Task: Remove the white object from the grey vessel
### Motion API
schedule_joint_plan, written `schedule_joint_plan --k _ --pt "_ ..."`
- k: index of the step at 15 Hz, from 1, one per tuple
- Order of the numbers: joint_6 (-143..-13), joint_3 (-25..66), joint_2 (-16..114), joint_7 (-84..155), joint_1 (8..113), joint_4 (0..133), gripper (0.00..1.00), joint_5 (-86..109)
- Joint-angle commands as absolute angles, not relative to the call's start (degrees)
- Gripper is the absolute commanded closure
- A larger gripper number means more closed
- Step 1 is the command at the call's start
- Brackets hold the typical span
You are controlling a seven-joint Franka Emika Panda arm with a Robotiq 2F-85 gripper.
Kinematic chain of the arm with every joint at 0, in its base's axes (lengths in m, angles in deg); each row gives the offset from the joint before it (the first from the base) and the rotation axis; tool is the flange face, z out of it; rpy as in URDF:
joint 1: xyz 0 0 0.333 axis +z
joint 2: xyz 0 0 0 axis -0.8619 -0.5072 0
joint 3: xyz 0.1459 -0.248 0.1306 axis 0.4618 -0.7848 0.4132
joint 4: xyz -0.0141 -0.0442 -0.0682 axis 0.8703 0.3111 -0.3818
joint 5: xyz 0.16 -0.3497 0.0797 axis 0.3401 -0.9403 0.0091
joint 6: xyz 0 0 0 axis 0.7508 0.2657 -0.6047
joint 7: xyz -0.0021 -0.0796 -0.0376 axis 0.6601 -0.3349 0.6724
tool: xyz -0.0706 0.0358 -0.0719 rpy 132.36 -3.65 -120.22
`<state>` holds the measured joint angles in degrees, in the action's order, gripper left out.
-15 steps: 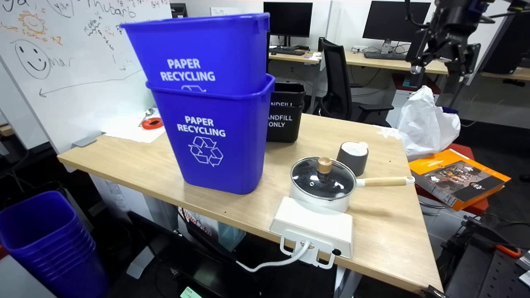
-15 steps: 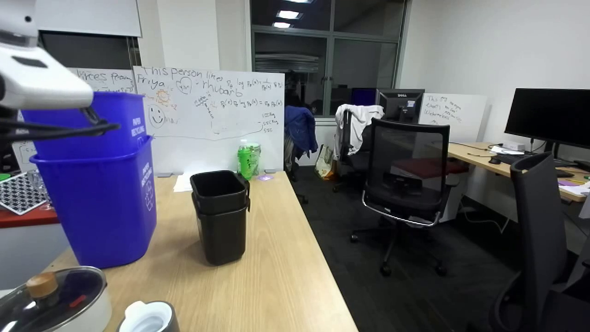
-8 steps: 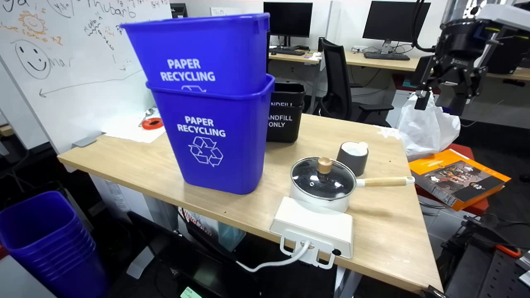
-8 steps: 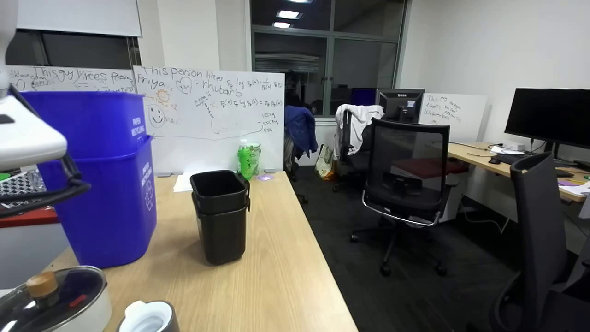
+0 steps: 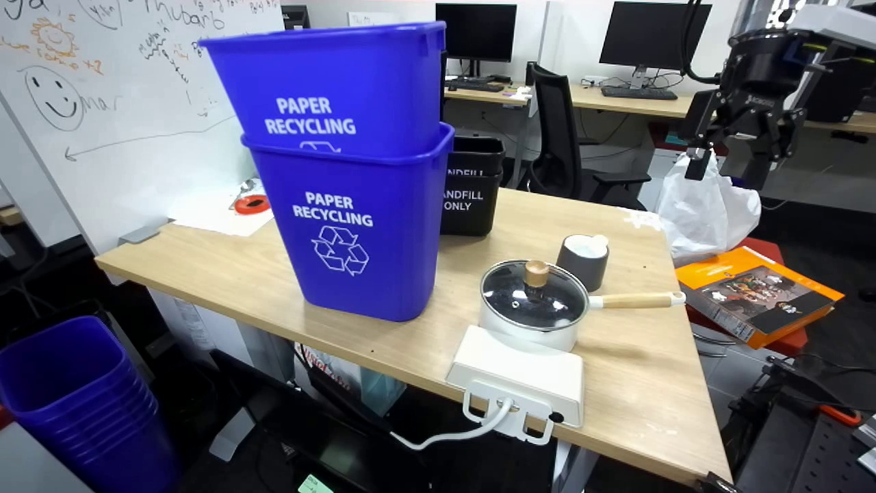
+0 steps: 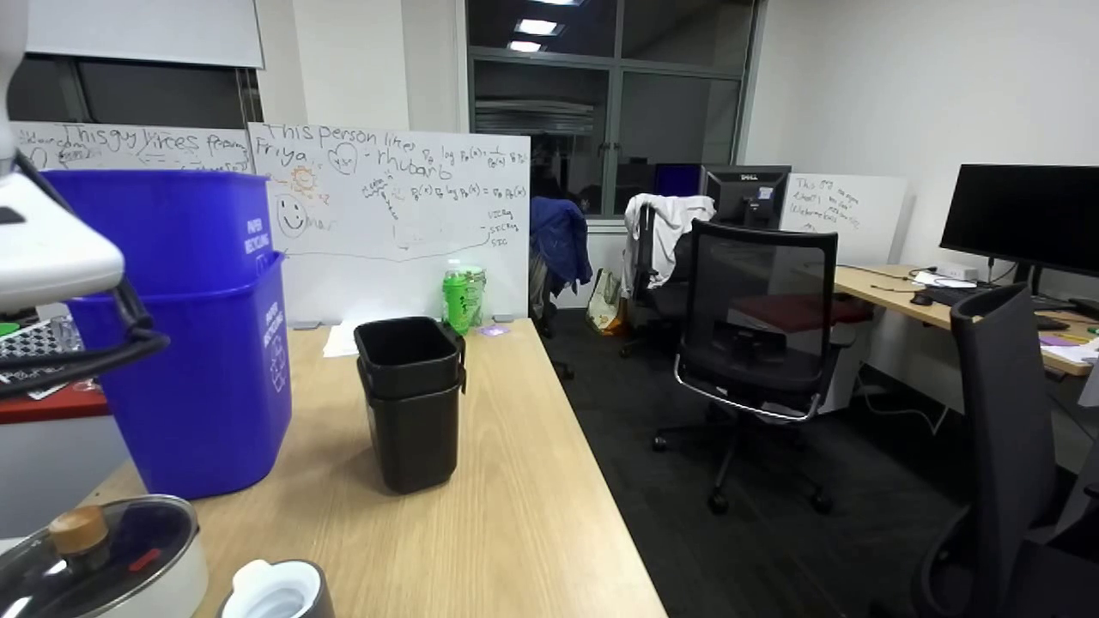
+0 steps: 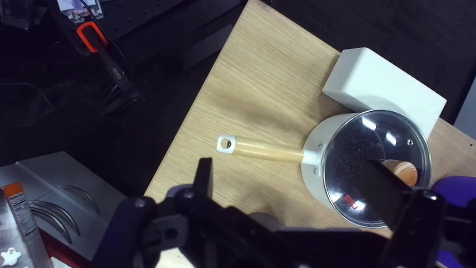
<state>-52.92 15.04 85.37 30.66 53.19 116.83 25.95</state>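
Note:
A dark grey cup [image 5: 583,268], the grey vessel, stands upright on the wooden table beside the pot. A white object [image 5: 587,245] sits in its mouth, with a tab sticking up at the rim. An exterior view looks down into the white object [image 6: 273,592] and grey cup [image 6: 323,601] at the bottom edge. My gripper [image 5: 727,171] is open and empty, above and apart from the cup. In the wrist view my gripper [image 7: 288,165] has its fingers wide apart. A grey curved edge of the cup [image 7: 264,220] shows there; the gripper's body hides the rest and the white object.
A white pot [image 5: 530,335] with glass lid stands beside the cup, its wooden handle [image 5: 636,300] pointing to the table's edge. A white box [image 5: 517,370] touches the pot. Stacked blue bins [image 5: 369,226] and a black bin [image 6: 412,429] stand farther along the table.
Over the last second my gripper has come down and the arm has shifted. Since half a second ago it is almost still. The cup and white object have not moved.

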Motion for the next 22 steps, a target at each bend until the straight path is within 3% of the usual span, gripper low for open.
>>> schedule_joint_plan --k 1,7,13,22 --pt "-52.7 15.99 85.29 30.94 52.16 116.7 0.0 26.24" --pt "-69.51 18.86 84.99 24.81 50.74 122.63 0.0 15.54" --pt "-83.05 20.06 81.78 20.61 51.94 128.26 0.0 17.83" --pt "-80.11 20.16 82.47 21.47 51.68 127.49 0.0 17.0"
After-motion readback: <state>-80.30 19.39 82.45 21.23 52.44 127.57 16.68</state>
